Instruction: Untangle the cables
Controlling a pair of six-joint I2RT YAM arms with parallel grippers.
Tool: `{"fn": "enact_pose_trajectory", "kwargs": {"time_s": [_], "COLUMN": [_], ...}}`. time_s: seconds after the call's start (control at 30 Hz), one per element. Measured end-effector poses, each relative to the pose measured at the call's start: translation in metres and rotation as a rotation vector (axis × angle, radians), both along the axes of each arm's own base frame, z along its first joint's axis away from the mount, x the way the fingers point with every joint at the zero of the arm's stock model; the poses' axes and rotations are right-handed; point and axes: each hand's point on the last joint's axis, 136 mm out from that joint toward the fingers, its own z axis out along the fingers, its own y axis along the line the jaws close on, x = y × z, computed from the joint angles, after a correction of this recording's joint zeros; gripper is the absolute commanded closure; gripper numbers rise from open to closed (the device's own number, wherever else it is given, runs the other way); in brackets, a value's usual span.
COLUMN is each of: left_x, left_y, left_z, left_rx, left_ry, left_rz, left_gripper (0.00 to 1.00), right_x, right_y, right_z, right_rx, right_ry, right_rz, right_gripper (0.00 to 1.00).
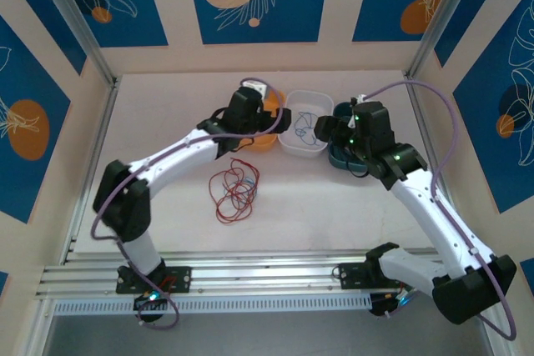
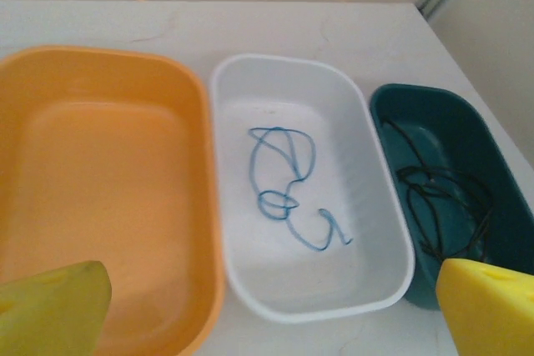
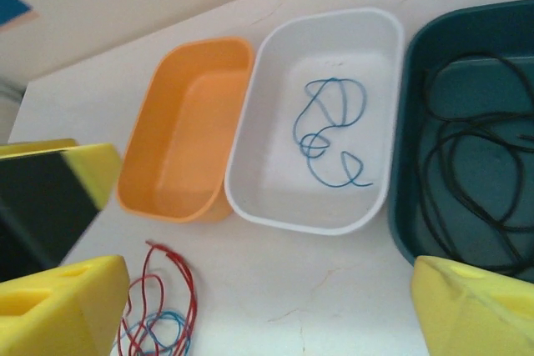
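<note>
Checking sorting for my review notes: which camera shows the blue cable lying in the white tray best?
The left wrist view: the blue cable lies large and centred in the white tray, every loop traceable. The right wrist view shows it whole but smaller. The top external view gives a faint blue squiggle.

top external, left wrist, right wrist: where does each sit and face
top external: above and behind, looking down at the table; left arm and right arm show.
left wrist: low over the orange tray, facing the white tray; left gripper at the bottom.
right wrist: further back, facing the trays; right gripper at the bottom.
wrist views share the blue cable and the teal tray.
</note>
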Motion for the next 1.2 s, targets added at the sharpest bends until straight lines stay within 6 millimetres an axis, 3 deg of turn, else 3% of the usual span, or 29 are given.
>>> {"fn": "enact_pose_trajectory", "kwargs": {"time_s": [0.2, 0.43, 0.6, 0.73, 0.93, 1.2], "left_x": [-0.03, -0.072, -0.097, -0.11, -0.126, -0.125], "left_y": [0.058, 0.116, 0.147, 0.164, 0.182, 0.185], "left_z": [-0.009, -0.057, -0.082, -0.095, -0.121, -0.122], "left_rx": [0.044, 0.074, 0.08, 0.053, 0.031, 0.02], "left_ry": [-0.018, 0.06, 0.109, 0.137, 0.184, 0.175], "left_rz": [0.143, 0.283, 0.37, 0.432, 0.503, 0.529], "left_gripper": [0.0, 0.0, 0.0, 0.0, 0.0, 0.0], "right_x": [-0.003, -0.022, -0.04, -0.049, -0.051, -0.039], "right_y": [0.056, 0.117, 0.153, 0.174, 0.191, 0.207], "right_z": [-0.043, -0.093, -0.117, -0.135, -0.16, -0.177], "right_rx": [-0.025, -0.054, -0.056, -0.057, -0.063, -0.077], "right_ry": [0.13, 0.299, 0.394, 0.461, 0.549, 0.601], "right_rz": [0.164, 0.345, 0.469, 0.545, 0.601, 0.627], "right_gripper": [0.3, 0.41, 0.52, 0.62, 0.65, 0.67]}}
